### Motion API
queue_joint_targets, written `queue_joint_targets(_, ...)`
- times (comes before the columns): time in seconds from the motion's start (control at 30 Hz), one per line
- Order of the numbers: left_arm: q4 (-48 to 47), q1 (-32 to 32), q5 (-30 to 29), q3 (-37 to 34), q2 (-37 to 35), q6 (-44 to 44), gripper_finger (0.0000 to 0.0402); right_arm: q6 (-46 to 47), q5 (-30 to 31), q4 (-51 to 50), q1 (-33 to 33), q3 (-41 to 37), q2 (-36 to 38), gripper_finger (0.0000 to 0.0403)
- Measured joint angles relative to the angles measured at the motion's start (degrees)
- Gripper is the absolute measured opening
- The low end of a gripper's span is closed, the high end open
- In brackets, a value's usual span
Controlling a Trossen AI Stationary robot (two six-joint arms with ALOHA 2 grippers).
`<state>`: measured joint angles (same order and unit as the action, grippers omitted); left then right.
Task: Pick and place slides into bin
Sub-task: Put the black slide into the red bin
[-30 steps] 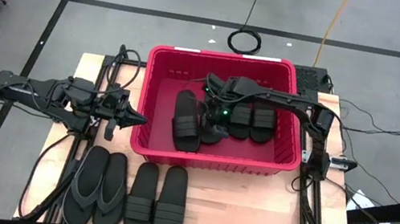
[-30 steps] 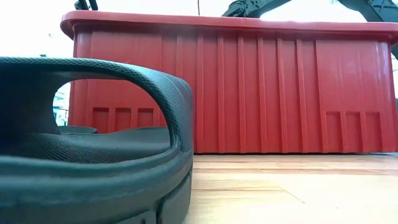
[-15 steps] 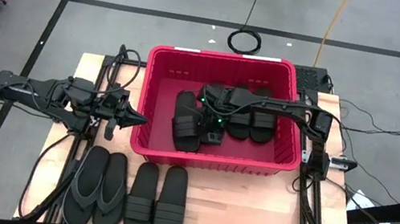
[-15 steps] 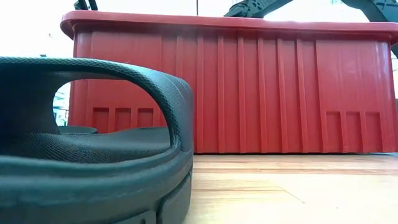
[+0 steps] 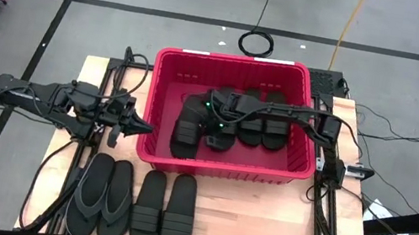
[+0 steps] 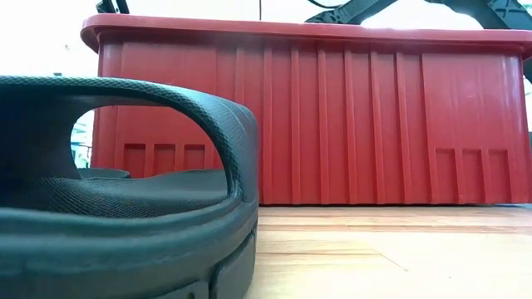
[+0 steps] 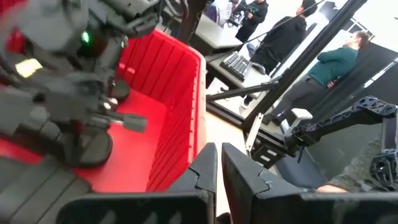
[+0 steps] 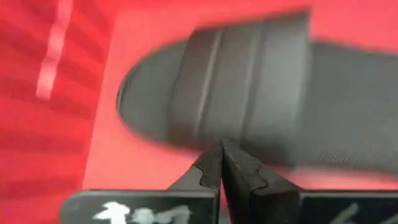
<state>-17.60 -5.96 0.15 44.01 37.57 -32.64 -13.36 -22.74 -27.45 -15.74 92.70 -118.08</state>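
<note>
The red bin stands mid-table. A black ribbed-strap slide lies slanted on its floor near the left wall, and more slides lie to its right. My right gripper reaches in from the right, shut, with its tips at that slide. Two thong slides and two strapped slides lie flat on the table in front of the bin. My left gripper hovers shut just outside the bin's left wall. My right gripper touches the slide's long side edge just under the ribbed strap with its shut fingertips. It comes slanting down from the bin's right side, across the slide. The slide lies sole-down on the bin floor.
The low view is filled by a slide close in front and the bin's ribbed front wall. Cables lie on the floor behind the table. People stand beyond the table's right side.
My right gripper has gone down and toward the bin's left wall, tipping further downward, still shut. The left-hand slide in the bin has turned: its near end has swung toward the left wall while its far end stayed roughly in place.
</note>
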Motion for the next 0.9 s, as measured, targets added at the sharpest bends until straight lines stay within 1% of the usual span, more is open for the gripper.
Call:
queue_joint_targets(0.03,-0.5,-0.01,0.04,0.0,-0.17,-0.33,0.0019,0.94,-0.23,0.99,-0.13,0.05,-0.04,0.0)
queue_joint_targets(0.17,-0.8,-0.02,1.41,0.02,-0.62,-0.77,0.0019,2.06,-2.86,-1.08,-0.81,0.07,0.0,0.0)
queue_joint_targets(0.3,-0.71,-0.02,1.47,0.02,-1.14,0.97,0.0019,1.98,-2.94,-3.0,-1.34,0.05,0.46,0.0)
queue_joint_targets(0.47,-0.63,-0.01,1.41,0.02,-1.32,2.78,0.0019,1.78,-3.15,0.27,-1.45,1.7,3.54,0.0)
queue_joint_targets(0.6,-0.66,0.0,1.39,0.02,-1.32,3.04,0.0019,3.07,-6.74,1.16,-2.07,4.04,4.03,0.0006)
queue_joint_targets(0.67,-0.66,0.0,1.34,0.02,-1.32,3.19,0.0019,2.71,-9.04,1.14,-3.13,4.45,4.02,0.0025)
queue_joint_targets(0.7,-0.64,0.0,1.34,0.02,-1.34,3.19,0.0019,2.1,-9.08,1.35,-3.56,4.45,4.02,0.0038)
queue_joint_targets(0.9,-0.66,0.0,1.34,0.02,-1.32,3.15,0.0019,0.84,-9.08,2.85,-6.61,4.56,2.87,0.0151)
